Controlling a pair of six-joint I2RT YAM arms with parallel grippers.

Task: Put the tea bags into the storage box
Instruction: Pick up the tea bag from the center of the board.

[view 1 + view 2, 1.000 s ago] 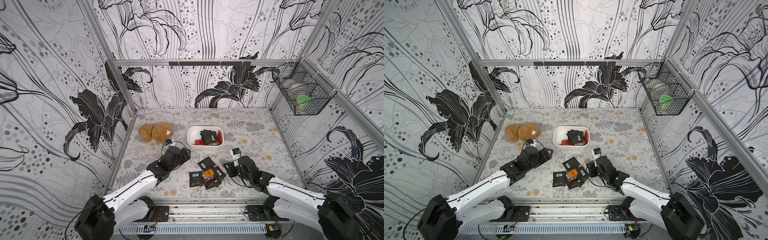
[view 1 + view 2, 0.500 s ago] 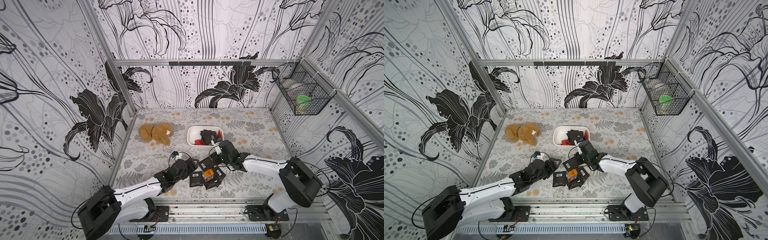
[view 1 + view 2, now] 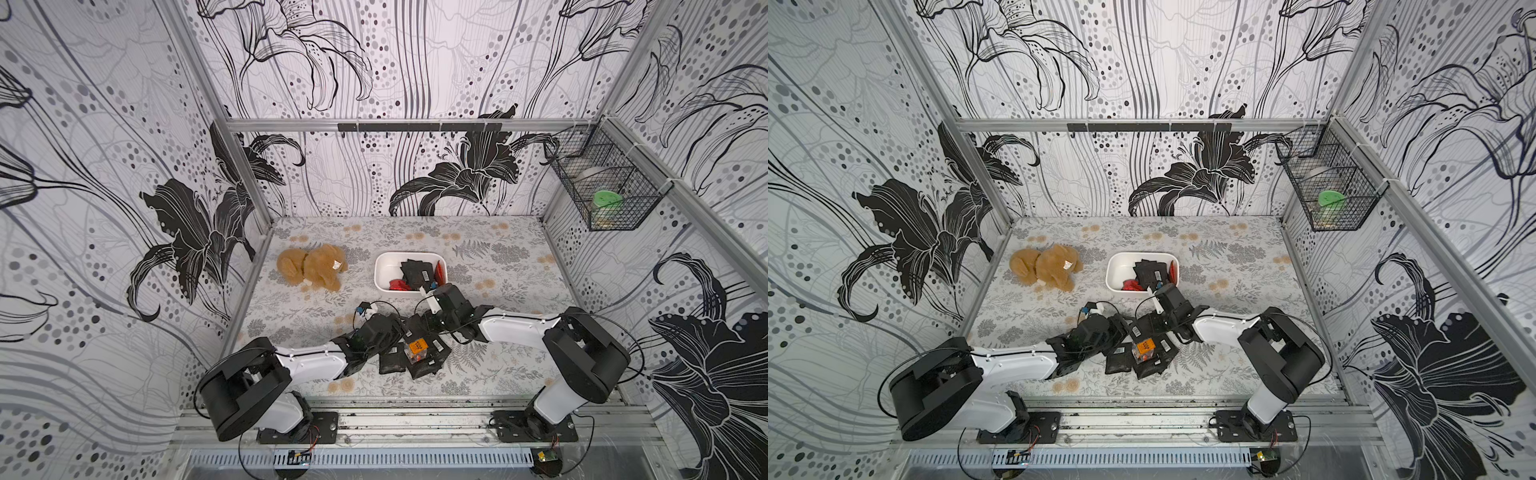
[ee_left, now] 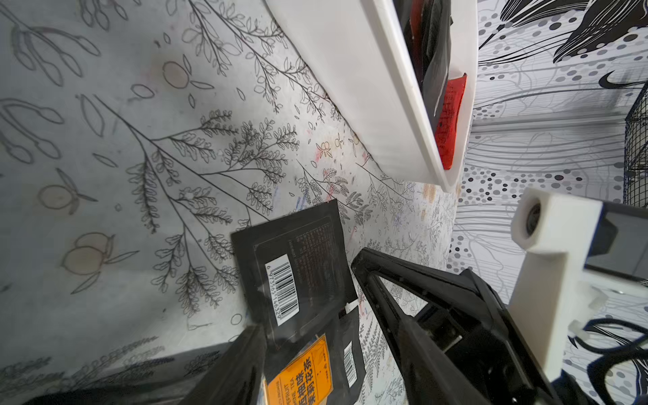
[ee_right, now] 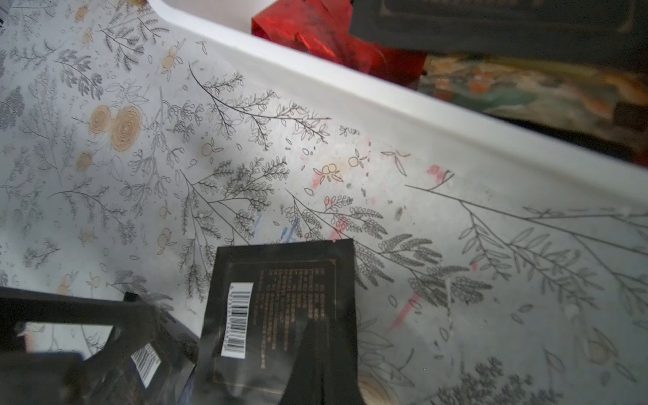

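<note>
Nearest, on the near side of the storage box (image 3: 376,272), loose tea bags (image 3: 415,353) lie heaped on the worktop (image 3: 498,257). Left end effector (image 4: 333,326): released, fingers (image 4: 245,364) spread astride the heap. Right end effector (image 5: 315,336): clenched at the edge of a black tea bag (image 5: 280,301) on the heap's box-side margin; actual pinch indiscernible. Inside the box, further black and red tea bags (image 3: 417,272). Beside the box, apart: plush toy (image 3: 316,268).
</note>
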